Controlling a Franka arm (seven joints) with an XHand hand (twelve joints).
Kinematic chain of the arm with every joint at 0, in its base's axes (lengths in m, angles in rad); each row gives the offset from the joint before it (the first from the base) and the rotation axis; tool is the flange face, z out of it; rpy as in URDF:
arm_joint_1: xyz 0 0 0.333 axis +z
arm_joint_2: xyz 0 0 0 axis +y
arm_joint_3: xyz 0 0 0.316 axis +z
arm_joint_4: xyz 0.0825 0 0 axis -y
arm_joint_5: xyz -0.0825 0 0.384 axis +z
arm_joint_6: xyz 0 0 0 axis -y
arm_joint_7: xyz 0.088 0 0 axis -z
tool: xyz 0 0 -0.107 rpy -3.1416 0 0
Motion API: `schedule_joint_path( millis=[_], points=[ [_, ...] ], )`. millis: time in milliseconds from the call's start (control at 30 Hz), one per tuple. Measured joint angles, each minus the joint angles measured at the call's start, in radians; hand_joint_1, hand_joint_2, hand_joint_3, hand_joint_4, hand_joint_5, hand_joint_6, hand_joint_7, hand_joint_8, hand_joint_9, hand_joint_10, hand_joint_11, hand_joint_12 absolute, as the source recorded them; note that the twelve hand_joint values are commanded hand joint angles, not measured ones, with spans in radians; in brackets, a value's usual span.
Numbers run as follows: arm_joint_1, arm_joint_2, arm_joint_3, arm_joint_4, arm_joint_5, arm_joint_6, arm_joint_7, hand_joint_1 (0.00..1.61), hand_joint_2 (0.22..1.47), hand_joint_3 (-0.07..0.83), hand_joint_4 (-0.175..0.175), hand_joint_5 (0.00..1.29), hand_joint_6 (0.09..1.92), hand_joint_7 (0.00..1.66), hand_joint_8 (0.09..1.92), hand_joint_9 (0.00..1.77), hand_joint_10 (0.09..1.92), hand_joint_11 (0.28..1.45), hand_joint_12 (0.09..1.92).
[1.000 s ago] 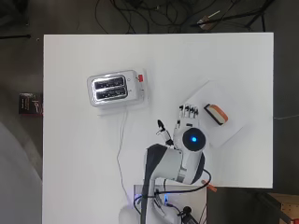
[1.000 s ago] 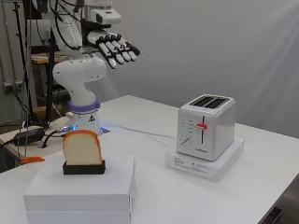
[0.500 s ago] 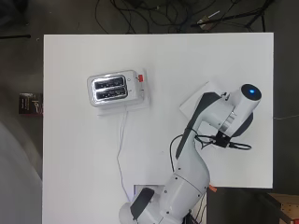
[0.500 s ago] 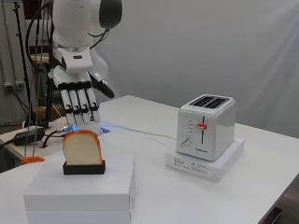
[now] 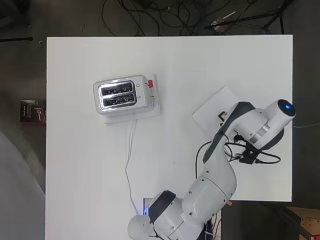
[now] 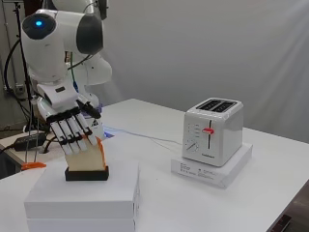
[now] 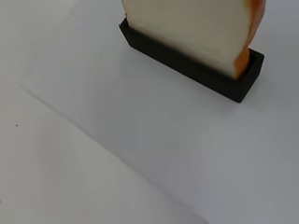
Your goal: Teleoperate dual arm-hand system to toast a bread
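Note:
A slice of bread [image 6: 92, 155] with an orange crust stands upright in a black holder [image 6: 87, 173] on a white box [image 6: 82, 197] at the table's near left. My hand [image 6: 71, 129] hangs right over the slice, open, its straight fingers pointing down across the upper face of the bread. I cannot tell whether they touch it. In the wrist view the bread [image 7: 196, 28] and holder [image 7: 187, 61] are very close. The white two-slot toaster [image 6: 213, 129] stands on a flat white base to the right, both slots empty [image 5: 119, 95]. In the overhead view the arm covers the hand and bread.
The toaster's white cable [image 5: 130, 160] runs down the table toward the arm's base. A corner of the white box [image 5: 212, 107] shows beside the arm. An orange object [image 6: 33, 165] lies low at the far left. Open tabletop separates box and toaster.
The arm has swung from near its base out over the white box. The hand turned fingers-down and dropped onto the top of the bread slice. Bread and toaster have not moved.

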Motion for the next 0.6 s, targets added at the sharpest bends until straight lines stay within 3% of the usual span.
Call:
schedule_joint_path(
  millis=[233,267,300,333,400,467,600],
  points=[
    [-0.008,-0.008,0.008,-0.096,-0.033,0.084,0.021,0.33,1.08,0.009,0.085,0.52,0.09,0.62,0.09,0.66,0.09,0.46,0.09],
    [-0.01,-0.005,0.008,-0.095,-0.038,0.093,0.03,0.37,1.14,0.011,0.089,0.55,0.09,0.69,0.09,0.75,0.09,0.5,0.09],
    [-0.011,-0.001,0.008,-0.091,-0.041,0.101,0.037,0.69,1.15,0.001,0.002,0.63,0.45,0.85,0.32,0.99,0.09,0.63,0.09],
    [-0.014,0.004,0.009,-0.083,-0.043,0.103,0.042,0.94,1.16,-0.002,-0.068,0.68,0.82,0.98,0.54,1.21,0.09,0.7,0.28],
    [-0.025,0.026,0.007,-0.066,-0.021,0.088,0.044,1.16,1.16,-0.002,-0.139,0.71,1.21,1.07,0.77,1.39,0.09,0.68,0.54],
    [-0.03,0.047,0.003,-0.062,0.01,0.082,0.049,1.22,1.17,0.0,-0.165,0.7,1.33,1.08,0.84,1.42,0.09,0.67,0.6],
    [-0.022,-0.034,-0.012,-0.134,0.036,0.153,0.077,1.21,1.21,0.001,-0.172,0.62,1.44,1.01,1.01,1.37,0.09,0.68,0.51]
  ],
)
